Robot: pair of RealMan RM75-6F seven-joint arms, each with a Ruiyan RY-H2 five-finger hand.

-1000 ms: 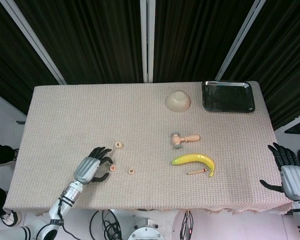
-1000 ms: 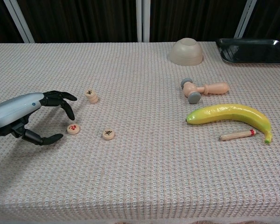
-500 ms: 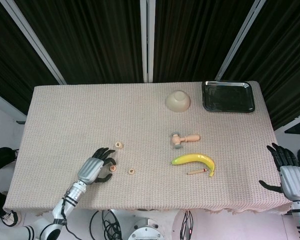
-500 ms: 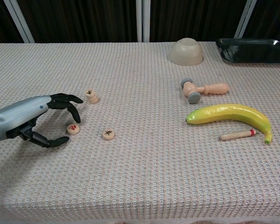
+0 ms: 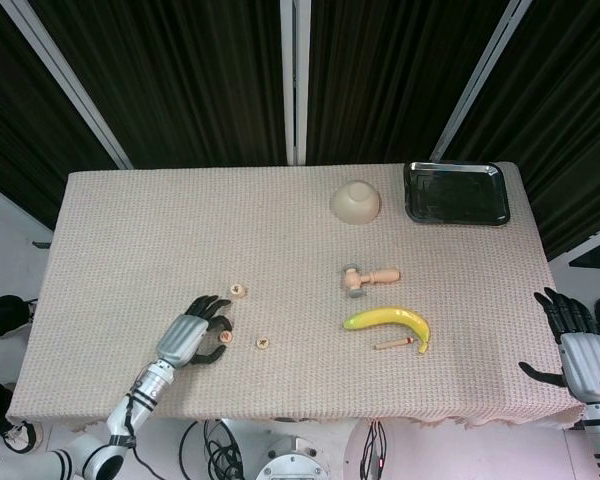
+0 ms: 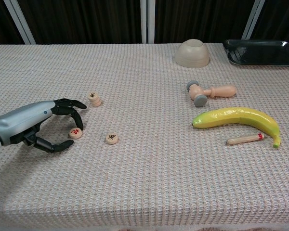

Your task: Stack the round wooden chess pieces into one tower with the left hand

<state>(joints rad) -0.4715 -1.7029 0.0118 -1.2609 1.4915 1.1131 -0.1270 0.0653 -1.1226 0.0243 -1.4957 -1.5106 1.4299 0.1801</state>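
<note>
Three spots hold round wooden chess pieces: a small stack [image 6: 94,99] [image 5: 238,291], a single piece with a red mark [image 6: 75,133] [image 5: 226,337], and another single piece [image 6: 111,138] [image 5: 263,343]. My left hand [image 6: 48,126] [image 5: 192,334] hovers low at the red-marked piece, fingers spread and curved around it, thumb below it and fingertips above. It holds nothing. My right hand [image 5: 578,350] rests open off the table's right front corner, seen only in the head view.
A banana [image 6: 236,118], a small wooden stick [image 6: 244,139] and a toy wooden mallet [image 6: 210,92] lie right of centre. An upturned beige bowl [image 6: 192,53] and a black tray [image 6: 260,51] sit at the far right back.
My left hand has slid right and lower toward the red-marked piece, its fingers now curving around it. The pieces and the right hand have not moved.
</note>
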